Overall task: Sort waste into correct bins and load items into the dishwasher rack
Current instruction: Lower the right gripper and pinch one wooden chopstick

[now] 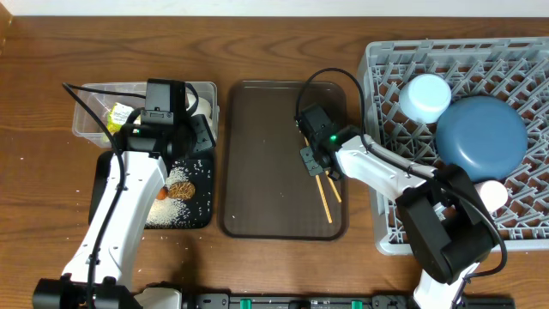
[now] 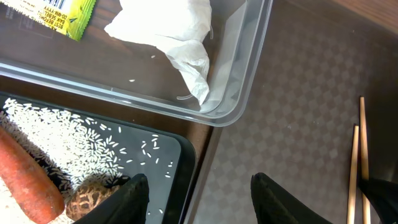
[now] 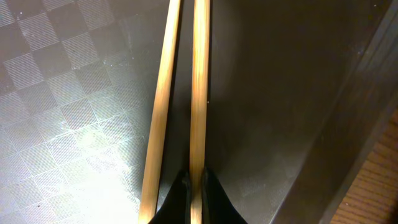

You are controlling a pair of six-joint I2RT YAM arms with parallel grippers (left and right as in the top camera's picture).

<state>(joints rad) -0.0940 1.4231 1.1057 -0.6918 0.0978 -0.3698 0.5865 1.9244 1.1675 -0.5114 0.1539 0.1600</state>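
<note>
- Chopsticks (image 3: pixel 199 93) lay on the brown tray (image 3: pixel 62 93); right jaws had closed, seemingly on one stick only, ready to lift it to the rack (image 1: pixel 515 60).
- Left jaws hung half open, empty.

Crumpled white napkin (image 2: pixel 180 37) and yellow-green wrapper (image 2: pixel 68 15) lying in clear tub (image 2: pixel 245 93). Orange carrot (image 2: pixel 25 186), brown mushroom (image 2: pixel 93 199) and scattered rice (image 2: pixel 68 140) sitting in black tray (image 2: pixel 177 168), just beside tub. Chopsticks (image 1: pixel 325 202) lying side by side on brown serving tray (image 1: pixel 266 163), near its right edge. Blue plate (image 1: pixel 480 137), light-blue cup (image 1: pixel 426 96) and pink cup (image 1: pixel 493 194) resting in grey rack (image 1: pixel 523 225).
</note>
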